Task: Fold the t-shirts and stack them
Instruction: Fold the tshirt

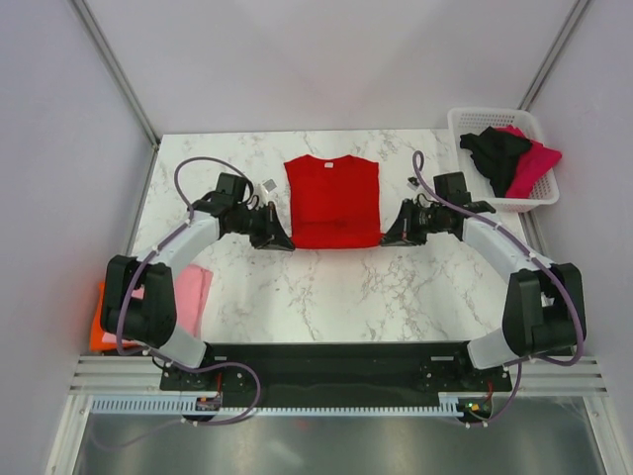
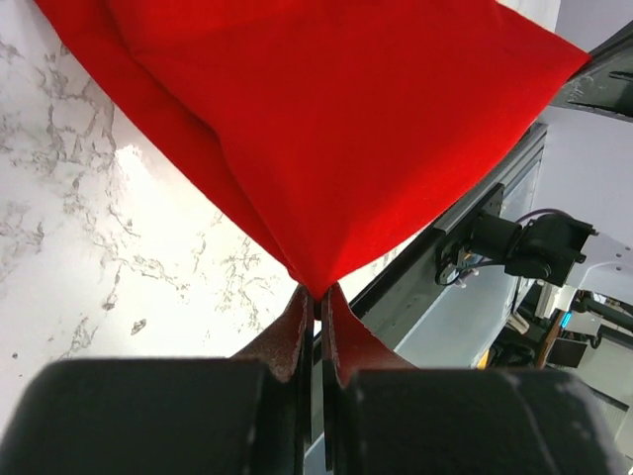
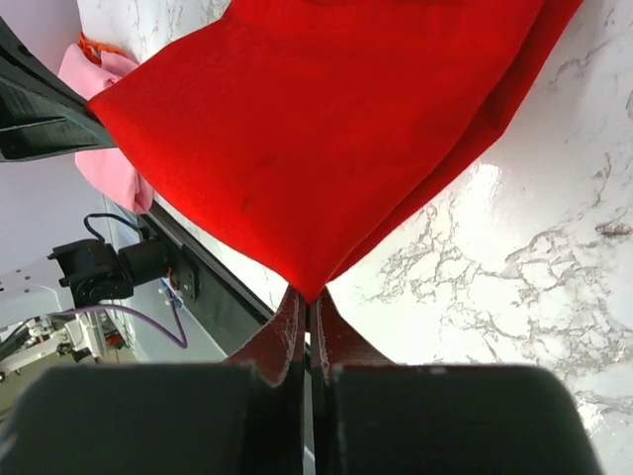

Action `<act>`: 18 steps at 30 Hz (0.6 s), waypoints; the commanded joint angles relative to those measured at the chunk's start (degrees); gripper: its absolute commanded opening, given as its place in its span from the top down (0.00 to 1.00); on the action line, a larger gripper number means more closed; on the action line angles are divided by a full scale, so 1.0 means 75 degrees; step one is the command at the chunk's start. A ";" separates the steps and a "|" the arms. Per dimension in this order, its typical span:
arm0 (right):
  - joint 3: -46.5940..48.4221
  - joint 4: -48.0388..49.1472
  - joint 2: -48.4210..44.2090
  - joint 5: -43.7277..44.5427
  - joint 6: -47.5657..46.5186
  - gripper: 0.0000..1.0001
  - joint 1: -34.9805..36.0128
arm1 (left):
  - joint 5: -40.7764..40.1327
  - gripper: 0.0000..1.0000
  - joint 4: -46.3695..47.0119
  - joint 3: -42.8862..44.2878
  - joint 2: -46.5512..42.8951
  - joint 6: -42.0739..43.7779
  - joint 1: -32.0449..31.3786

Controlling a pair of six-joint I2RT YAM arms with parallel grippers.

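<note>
A bright red t-shirt [image 1: 333, 200], partly folded into a rectangle, lies at the middle back of the marble table [image 1: 326, 287]. My left gripper [image 1: 284, 241] is shut on its near left corner; the corner shows pinched between the fingers in the left wrist view [image 2: 316, 289]. My right gripper [image 1: 388, 238] is shut on its near right corner, seen pinched in the right wrist view [image 3: 310, 295]. A light pink t-shirt [image 1: 188, 295] lies over an orange one [image 1: 99, 332] at the table's left edge. Black [image 1: 495, 156] and magenta [image 1: 534, 163] t-shirts lie in the basket.
A white lattice basket [image 1: 465, 124] stands at the back right corner. A small white tag [image 1: 268, 185] shows on the red shirt, at the middle of its back edge. Grey walls close the back and sides. A black rail [image 1: 326, 361] runs along the near edge.
</note>
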 commanded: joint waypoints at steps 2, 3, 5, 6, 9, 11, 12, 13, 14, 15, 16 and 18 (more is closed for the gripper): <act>0.0884 0.0090 0.0347 0.0285 -0.0529 1.00 -0.0071 | 0.0007 0.98 0.0249 0.0338 -0.0227 0.0187 0.0114; 0.1178 0.0114 0.0557 0.0332 -0.0715 1.00 -0.0060 | -0.0028 0.98 0.0262 0.0757 0.0064 0.0258 0.0149; 0.2275 0.0149 0.1272 0.0414 -0.0892 1.00 -0.0083 | -0.0192 0.98 0.0239 0.1715 0.0475 0.0514 0.0243; 0.2701 0.0184 0.1541 0.0472 -0.0963 1.00 -0.0118 | -0.0239 0.98 0.0204 0.2140 0.0709 0.0621 0.0278; 0.4376 0.0278 0.2677 0.0636 -0.1244 1.00 -0.0188 | -0.0578 0.98 -0.0030 0.3951 0.1869 0.1112 0.0325; 0.5498 0.0441 0.3568 0.0684 -0.1361 1.00 -0.0258 | -0.0882 0.98 -0.0183 0.5357 0.2900 0.1510 0.0337; 0.5854 0.0500 0.3873 0.0730 -0.1408 1.00 -0.0270 | -0.1011 0.98 -0.0195 0.5819 0.3297 0.1628 0.0325; 0.6194 0.0559 0.4479 0.0858 -0.1420 1.00 -0.0282 | -0.1152 0.98 -0.0218 0.6276 0.3638 0.1734 0.0325; 0.6766 0.0698 0.4798 0.0895 -0.1432 0.99 -0.0294 | -0.1431 0.98 -0.0219 0.7174 0.4360 0.1921 0.0337; 0.7038 0.0769 0.5092 0.0941 -0.1479 0.97 -0.0305 | -0.1562 0.97 -0.0184 0.7589 0.4693 0.2015 0.0325; 0.7273 0.0874 0.5686 0.0988 -0.1491 0.91 -0.0294 | -0.1702 0.78 -0.0160 0.7976 0.5009 0.2063 0.0325; 0.7976 0.1203 0.6229 0.1082 -0.1479 0.64 -0.0294 | -0.2230 0.52 0.0131 0.8681 0.5795 0.2133 0.0314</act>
